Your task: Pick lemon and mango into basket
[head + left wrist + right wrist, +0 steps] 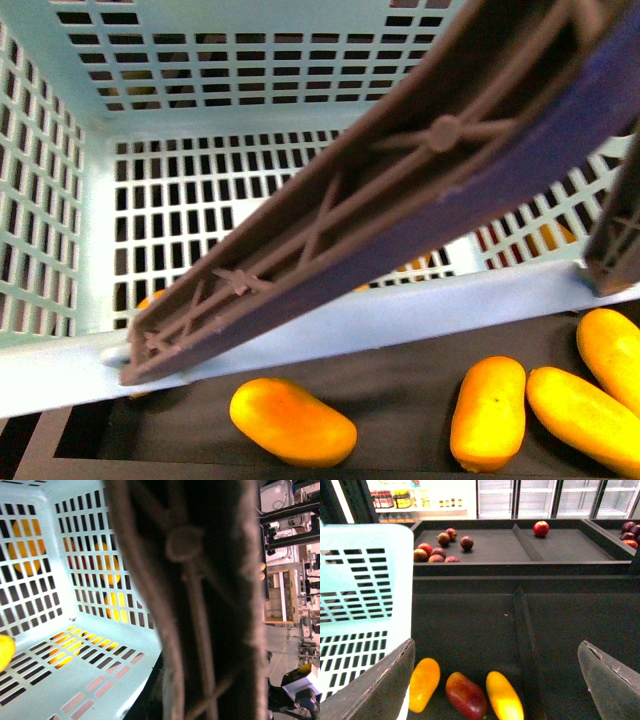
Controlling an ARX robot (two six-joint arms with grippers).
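Here, nearest the lens, shows the right fingers (380,690) spread wide and gripping nothing, hanging above a dark shelf (470,625). Places three oblong fruits just beneath: an orange mango (424,684) beside one finger, a reddish mango (466,696) next to it, and a yellow mango (504,697) closest to the middle of the gap. Sets all three long axes roughly crosswise to the line between the fingers, so probably calls for a straight drop and a close across the narrow width. Makes the right arm the nearer one by far. Gives no sight of the left fingers, so cannot tell their state. Puts the aqua basket (365,537) just beside the fruit, on the orange mango's side. From the front, looks past the brown handle (400,190) onto a slotted floor that appears bare. Reveals no certain lemon, only a yellow sliver (4,652) at the edge of the left wrist view, too cropped to name. Farther back, catches red and dark fruits (440,547) on a higher shelf, then lit refrigerator doors (545,500).
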